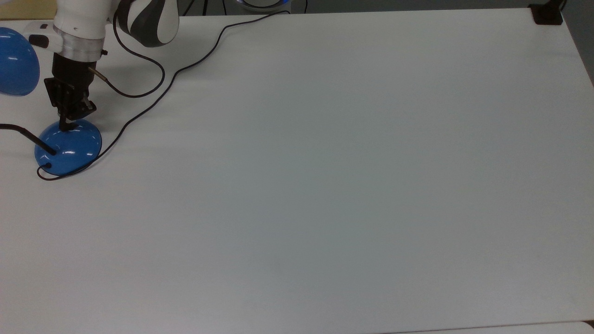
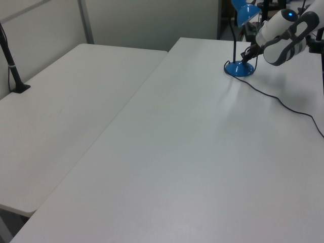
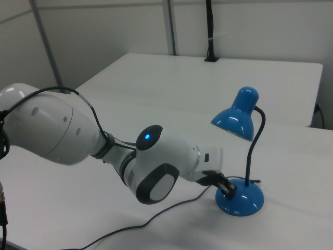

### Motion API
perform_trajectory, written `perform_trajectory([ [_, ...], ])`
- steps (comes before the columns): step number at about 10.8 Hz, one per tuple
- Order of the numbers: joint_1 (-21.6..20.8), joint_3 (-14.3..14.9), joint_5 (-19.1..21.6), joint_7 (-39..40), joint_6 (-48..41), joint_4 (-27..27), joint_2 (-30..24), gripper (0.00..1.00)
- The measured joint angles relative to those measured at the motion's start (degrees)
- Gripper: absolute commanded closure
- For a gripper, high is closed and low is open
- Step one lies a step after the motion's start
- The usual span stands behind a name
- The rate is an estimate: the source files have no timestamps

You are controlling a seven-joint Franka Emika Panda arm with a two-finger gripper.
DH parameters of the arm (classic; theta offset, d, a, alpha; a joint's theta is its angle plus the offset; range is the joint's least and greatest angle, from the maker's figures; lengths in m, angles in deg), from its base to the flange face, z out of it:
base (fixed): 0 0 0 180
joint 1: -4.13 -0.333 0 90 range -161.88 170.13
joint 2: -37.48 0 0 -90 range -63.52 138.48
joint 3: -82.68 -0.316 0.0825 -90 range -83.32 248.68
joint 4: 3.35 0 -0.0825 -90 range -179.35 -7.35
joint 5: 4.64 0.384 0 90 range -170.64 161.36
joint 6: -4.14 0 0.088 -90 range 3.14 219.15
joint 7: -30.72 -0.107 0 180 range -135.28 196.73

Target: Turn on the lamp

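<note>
The lamp [image 1: 68, 146] stood on the white worktop [image 1: 325, 176], near the far corner at the top view's left, with its blue shade [image 3: 235, 117] raised on the thin black neck over the dome base. Its black cord [image 1: 153, 99] curled around the base and ran away over the worktop. The end effector [image 1: 68, 124] pointed down, and its tip touched the upper edge of the base. Its fingers were closed. The shade did not look lit.
</note>
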Motion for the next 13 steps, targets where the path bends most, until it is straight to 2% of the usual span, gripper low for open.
perform_trajectory([
  [5, 0.0, 0.0, 0.0, 0.7, -4.3, -0.1, -1.2, 1.00],
  [13, -0.1, 0.0, 0.0, 0.7, -4.3, -0.4, -1.1, 1.00],
])
